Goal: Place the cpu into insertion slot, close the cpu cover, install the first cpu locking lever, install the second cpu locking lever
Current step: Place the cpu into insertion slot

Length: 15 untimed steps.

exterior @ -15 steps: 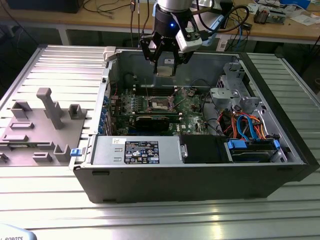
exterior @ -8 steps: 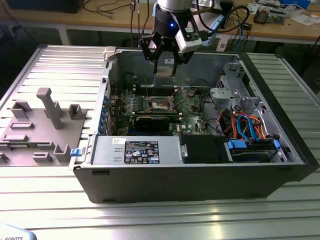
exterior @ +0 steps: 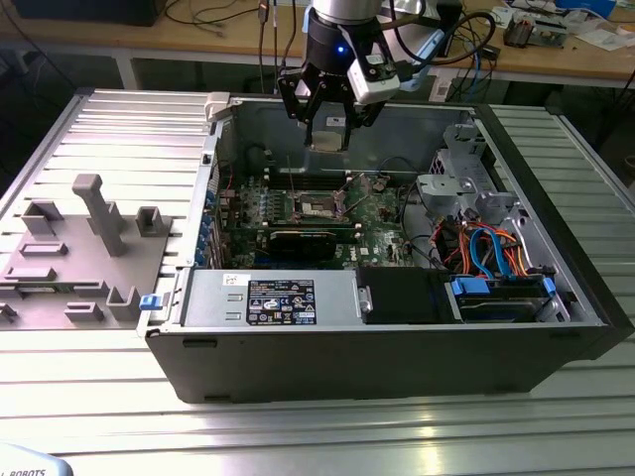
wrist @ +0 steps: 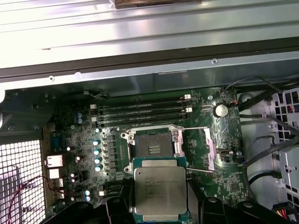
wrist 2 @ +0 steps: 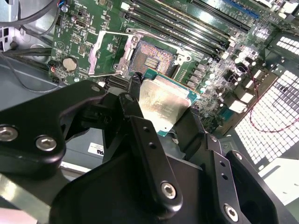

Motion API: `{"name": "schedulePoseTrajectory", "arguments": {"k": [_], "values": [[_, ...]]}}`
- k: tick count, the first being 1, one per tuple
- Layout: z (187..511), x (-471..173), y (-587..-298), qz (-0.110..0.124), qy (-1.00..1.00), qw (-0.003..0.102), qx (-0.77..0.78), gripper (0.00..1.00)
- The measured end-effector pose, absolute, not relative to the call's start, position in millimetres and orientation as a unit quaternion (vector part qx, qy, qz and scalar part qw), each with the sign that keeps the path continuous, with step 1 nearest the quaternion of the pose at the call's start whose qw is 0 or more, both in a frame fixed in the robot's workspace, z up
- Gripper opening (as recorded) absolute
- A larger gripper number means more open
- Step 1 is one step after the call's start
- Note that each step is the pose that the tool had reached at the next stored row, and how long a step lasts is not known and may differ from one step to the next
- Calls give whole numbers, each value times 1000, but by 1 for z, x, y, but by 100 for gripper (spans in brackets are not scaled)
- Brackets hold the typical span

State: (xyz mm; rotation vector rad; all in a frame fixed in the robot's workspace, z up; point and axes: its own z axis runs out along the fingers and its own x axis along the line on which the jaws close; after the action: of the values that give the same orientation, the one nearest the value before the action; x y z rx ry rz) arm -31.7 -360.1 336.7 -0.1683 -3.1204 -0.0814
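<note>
I'm on the first step: getting the cpu (wrist: 160, 193) into the insertion slot (wrist: 152, 149). The claw (exterior: 327, 127) hangs over the open computer case (exterior: 397, 347), narrowed onto the chip, with a finger on each of two opposite edges and the silver top facing up. In both wrist views the chip sits just short of the socket and above it, not yet touching.

The socket's dark centre is bare, and the cpu cover (wrist: 209, 148) is folded open beside it, so nothing seems to block the way down. I read the cover and both locking levers as not yet done.

Seating the chip, as I judge it, calls for squaring its edges to the socket rim, keeping it level, and easing it down with no side load. The contacts under there look unforgiving, and I can't make out the keying marks from here.

The green motherboard (wrist: 84, 140) is crowded. The memory slots (wrist: 140, 112) run along one side of the socket, so clearance for the fingers is tight.

The case lies on a ribbed aluminium bench (exterior: 99, 416). A grey fixture tray (exterior: 89, 248) sits at the exterior view's left, and a cluttered wooden bench (exterior: 198, 30) with cables stands behind.
</note>
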Motion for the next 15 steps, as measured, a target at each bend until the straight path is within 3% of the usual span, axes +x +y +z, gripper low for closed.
{"name": "schedulePoseTrajectory", "arguments": {"k": [15], "values": [[337, -32, -360, -26, -997, 7, -65, 54]]}}
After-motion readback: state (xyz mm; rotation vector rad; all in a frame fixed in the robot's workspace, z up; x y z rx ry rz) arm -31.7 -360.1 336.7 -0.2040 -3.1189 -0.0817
